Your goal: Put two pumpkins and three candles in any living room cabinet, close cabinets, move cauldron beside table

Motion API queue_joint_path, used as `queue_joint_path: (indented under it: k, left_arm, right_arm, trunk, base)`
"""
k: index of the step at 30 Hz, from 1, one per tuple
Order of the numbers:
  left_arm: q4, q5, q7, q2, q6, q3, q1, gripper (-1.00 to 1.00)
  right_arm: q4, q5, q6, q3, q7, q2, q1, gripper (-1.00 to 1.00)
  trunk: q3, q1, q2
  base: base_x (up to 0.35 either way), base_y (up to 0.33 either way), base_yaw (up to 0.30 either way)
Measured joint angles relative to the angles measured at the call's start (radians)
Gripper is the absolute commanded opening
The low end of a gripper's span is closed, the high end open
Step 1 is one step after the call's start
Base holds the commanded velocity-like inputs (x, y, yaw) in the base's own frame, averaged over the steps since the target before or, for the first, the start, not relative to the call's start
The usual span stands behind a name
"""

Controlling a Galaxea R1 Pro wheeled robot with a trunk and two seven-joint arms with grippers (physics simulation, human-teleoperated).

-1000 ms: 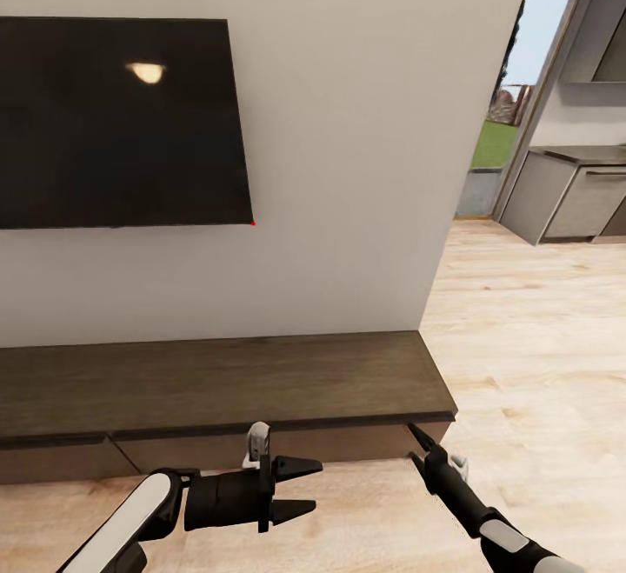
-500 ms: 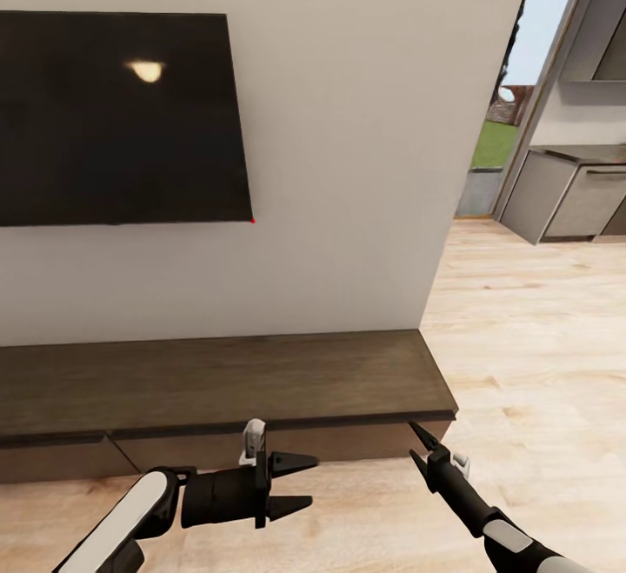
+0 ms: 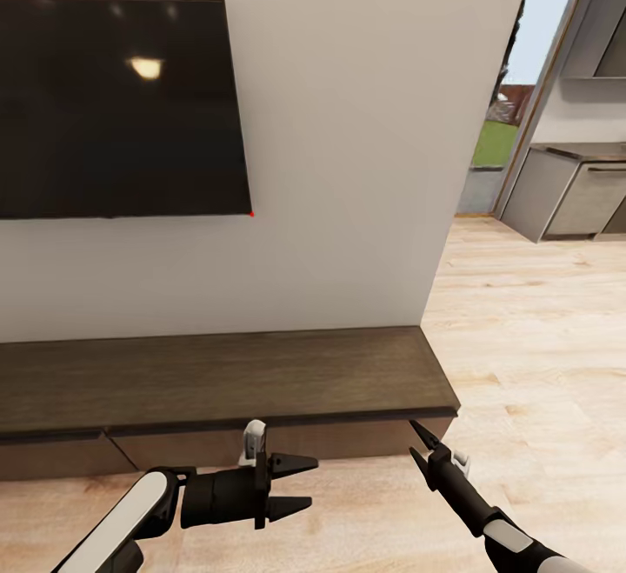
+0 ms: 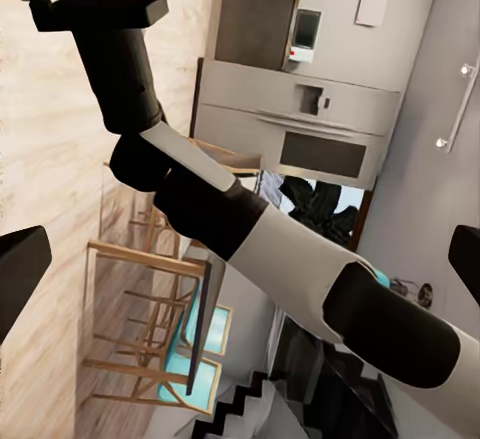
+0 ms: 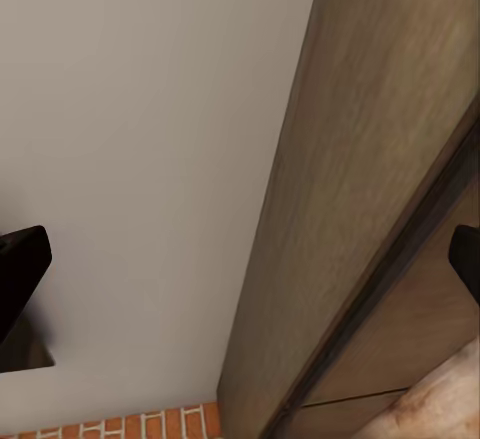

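The closed dark-brown cabinet (image 3: 226, 382) is seen low against the wall; both grippers' fingers are spread, empty; its stiff handleless drawer front is best hooked at the top edge.

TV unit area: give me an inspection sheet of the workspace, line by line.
Surface: dark-brown cabinet along the wall, its top bare wood; pale wood floor.
Job's things: cabinet drawer fronts appear shut; pumpkins, candles, cauldron nothing seen.
Clutter: nothing seen.
Grippers: left gripper open, empty, held sideways in front of the drawer fronts; right gripper open, empty, tips at the cabinet's right end.
Cables: nothing seen.
Surroundings: black TV on the white wall; grey kitchen units past the wall's end.
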Motion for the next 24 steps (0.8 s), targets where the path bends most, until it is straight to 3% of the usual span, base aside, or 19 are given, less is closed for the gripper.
queue_joint_path:
  k: [12,17,24]
  left_arm:
    - [-0.001,-0.003,0.000,-0.002,0.000,-0.001,-0.001,1.00]
    - [-0.002,-0.005,0.000,-0.002,0.000,-0.001,-0.001,1.00]
    - [-0.007,-0.006,0.000,-0.004,0.000,-0.001,-0.001,1.00]
  right_arm:
    - [0.003,-0.002,0.000,0.000,0.000,-0.001,0.000,1.00]
    - [0.003,-0.004,0.000,0.000,0.003,-0.019,0.000,1.00]
    - [0.031,-0.006,0.002,-0.002,0.063,-0.030,0.000,1.00]
  trunk:
    - [-0.038,0.046,-0.084]
    - [-0.053,0.065,-0.119]
    - [-0.075,0.092,-0.168]
  base:
    - [0.000,0.000,0.000]
    - [0.000,0.000,0.000]
    - [0.000,0.000,0.000]
